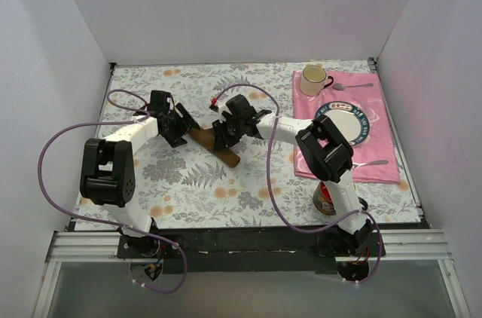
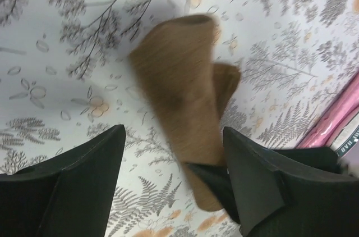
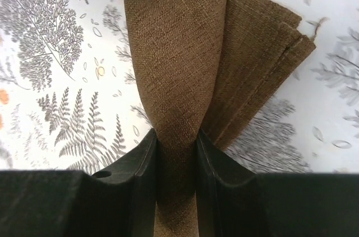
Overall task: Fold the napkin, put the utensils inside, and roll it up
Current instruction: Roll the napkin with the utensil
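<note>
The brown napkin (image 1: 220, 149) lies rolled into a short bundle on the floral tablecloth in the middle of the table. My right gripper (image 1: 227, 131) is shut on it; in the right wrist view the fingers (image 3: 143, 164) pinch the roll (image 3: 179, 51), with folded layers fanning out to the right. My left gripper (image 1: 183, 126) is open at the roll's left end. In the left wrist view its jaws (image 2: 174, 136) stand wide apart on either side of the napkin (image 2: 185, 96) without gripping it. The gold-bowled spoon is hidden.
A pink placemat (image 1: 384, 160) lies at the right with a plate (image 1: 354, 118), a mug (image 1: 312, 79), a silver spoon (image 1: 352, 87) and a silver fork (image 1: 373, 162). A round red-and-white thing (image 1: 325, 199) sits by the right arm's base. White walls enclose the table.
</note>
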Controlling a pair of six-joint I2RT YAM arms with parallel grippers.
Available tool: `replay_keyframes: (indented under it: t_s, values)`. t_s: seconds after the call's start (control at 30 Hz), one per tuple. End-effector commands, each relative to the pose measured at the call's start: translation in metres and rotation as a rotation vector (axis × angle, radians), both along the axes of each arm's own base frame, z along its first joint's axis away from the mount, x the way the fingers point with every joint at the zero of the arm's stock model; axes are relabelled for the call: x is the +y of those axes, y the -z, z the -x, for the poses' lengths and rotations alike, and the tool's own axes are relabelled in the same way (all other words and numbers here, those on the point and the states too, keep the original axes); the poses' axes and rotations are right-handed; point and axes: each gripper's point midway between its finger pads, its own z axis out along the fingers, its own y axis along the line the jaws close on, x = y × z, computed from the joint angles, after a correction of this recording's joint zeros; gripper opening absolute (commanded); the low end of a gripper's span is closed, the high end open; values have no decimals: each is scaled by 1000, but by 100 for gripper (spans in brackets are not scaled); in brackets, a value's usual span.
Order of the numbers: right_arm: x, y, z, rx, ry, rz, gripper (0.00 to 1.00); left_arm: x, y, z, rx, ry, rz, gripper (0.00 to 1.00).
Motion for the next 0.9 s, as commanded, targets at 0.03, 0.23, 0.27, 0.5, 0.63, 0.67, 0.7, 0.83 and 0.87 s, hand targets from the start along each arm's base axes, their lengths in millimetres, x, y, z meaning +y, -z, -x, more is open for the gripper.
replay_keyframes:
  t_s: [0.03, 0.23, 0.27, 0.5, 0.63, 0.67, 0.7, 0.83, 0.87]
  values:
    - [-14, 21, 14, 245, 18, -50, 13, -1, -28, 11, -75, -4, 31, 74]
    - [-16, 29, 21, 367, 26, -100, 13, -18, -28, 14, -67, 28, 113, 78]
    - [-16, 28, 19, 382, 28, -119, 13, -21, -22, 16, -42, 33, 123, 78]
    - [-18, 32, 21, 473, 36, -207, 14, -46, 24, 14, 84, 69, 111, 75]
    - [-20, 30, 13, 435, 42, -172, 18, -40, 39, 8, 113, 41, 57, 67]
    - [-24, 32, 13, 400, 22, -134, 24, -38, 40, 6, 107, 38, 47, 63]
    - [-27, 30, 15, 399, 23, -100, 27, -34, 42, 4, 101, 25, 24, 54]
    - [-36, 22, 7, 263, 23, 14, 42, -31, 39, 0, 80, 26, 3, 26]
    - [-33, 13, 1, 215, 21, 32, 49, -32, 38, -1, 76, 31, 4, 24]
